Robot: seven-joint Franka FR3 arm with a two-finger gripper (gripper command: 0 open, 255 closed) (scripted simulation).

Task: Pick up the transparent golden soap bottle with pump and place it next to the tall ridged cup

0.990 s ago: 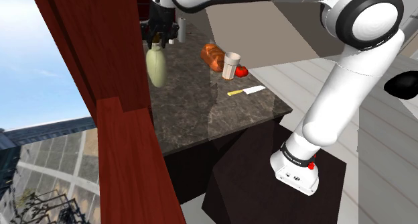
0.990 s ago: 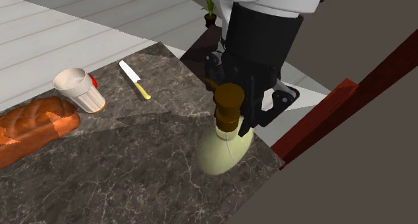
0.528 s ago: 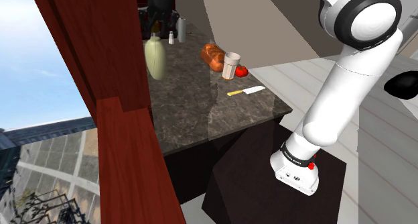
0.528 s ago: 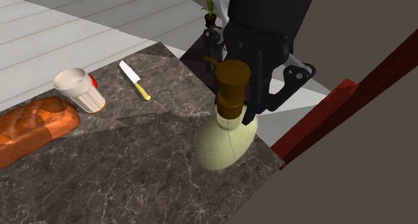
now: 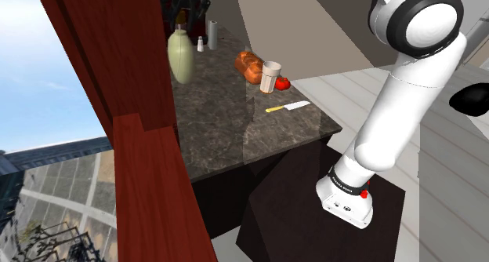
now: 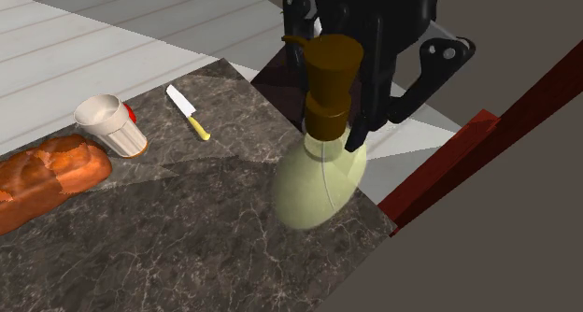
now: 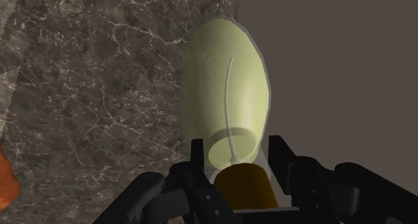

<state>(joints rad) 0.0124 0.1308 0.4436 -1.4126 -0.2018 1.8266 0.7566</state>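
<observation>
The end effector (image 7: pixel 236 152) was clenched on the neck of the soap bottle (image 7: pixel 224 88), one black finger on each side, just under the brown pump (image 6: pixel 329 86). The bottle was see-through and pale yellow-green, with a thin tube inside it. It hung tilted and seemed to be off the dark stone counter (image 6: pixel 187 235), near the counter's edge. So the picking up looked done, and the carrying was the step in hand. Next, the bottle would need to go across the counter, past the knife (image 6: pixel 187 110) with the yellow handle, and be stood upright just beside the ridged cup (image 6: pixel 109 125) without bumping it. Further off lay a loaf of bread (image 6: pixel 47 175), close to the cup. No brand, label or writing could be read on anything.
</observation>
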